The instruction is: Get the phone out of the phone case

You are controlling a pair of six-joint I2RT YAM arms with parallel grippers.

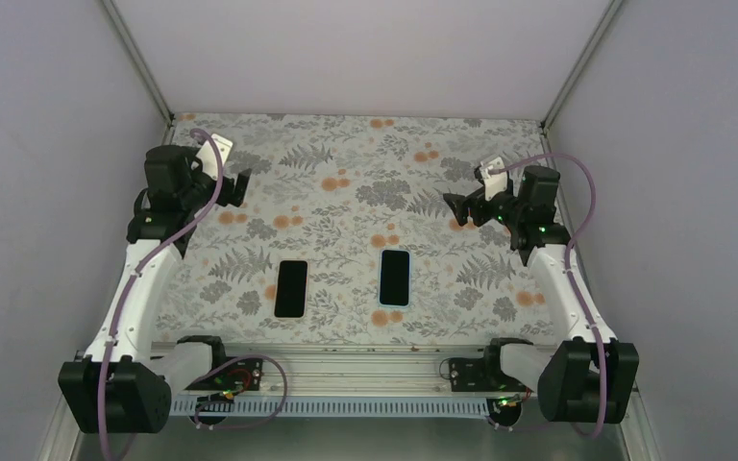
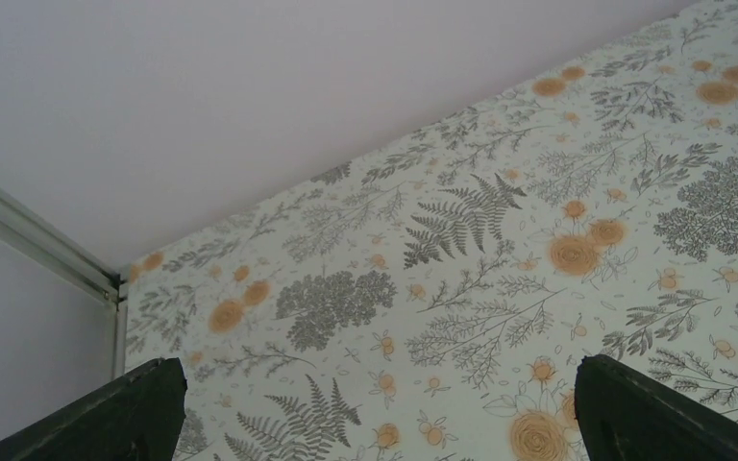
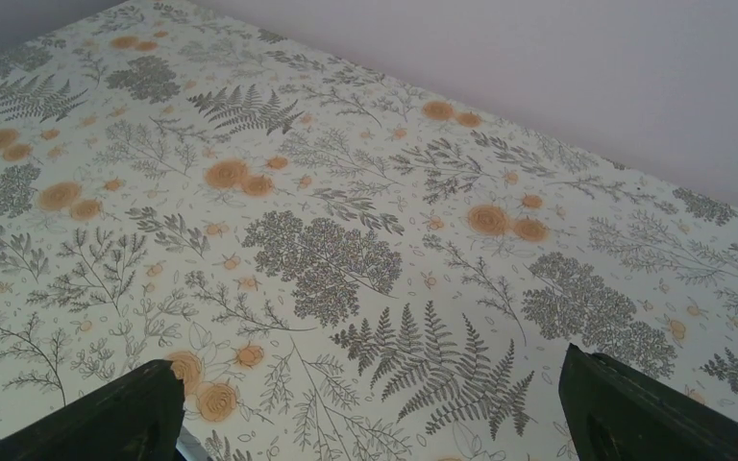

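Note:
Two dark phone-shaped slabs lie flat on the flowered table mat, side by side near the front. The left one [image 1: 291,288] is black with a thin pale beige rim. The right one [image 1: 395,277] is black with a pale blue rim. I cannot tell which is the phone and which the case. My left gripper [image 1: 241,188] is open and empty, raised at the far left, well behind the slabs. My right gripper [image 1: 460,206] is open and empty, raised at the far right. Each wrist view shows mostly mat between its wide-apart fingers: left [image 2: 377,363], right [image 3: 365,357]. Small bits of both slabs show in the right view.
The flowered mat [image 1: 346,192] covers the table, with grey walls on three sides and a metal corner post [image 2: 38,245] at the back left. A metal rail [image 1: 346,370] runs along the near edge between the arm bases.

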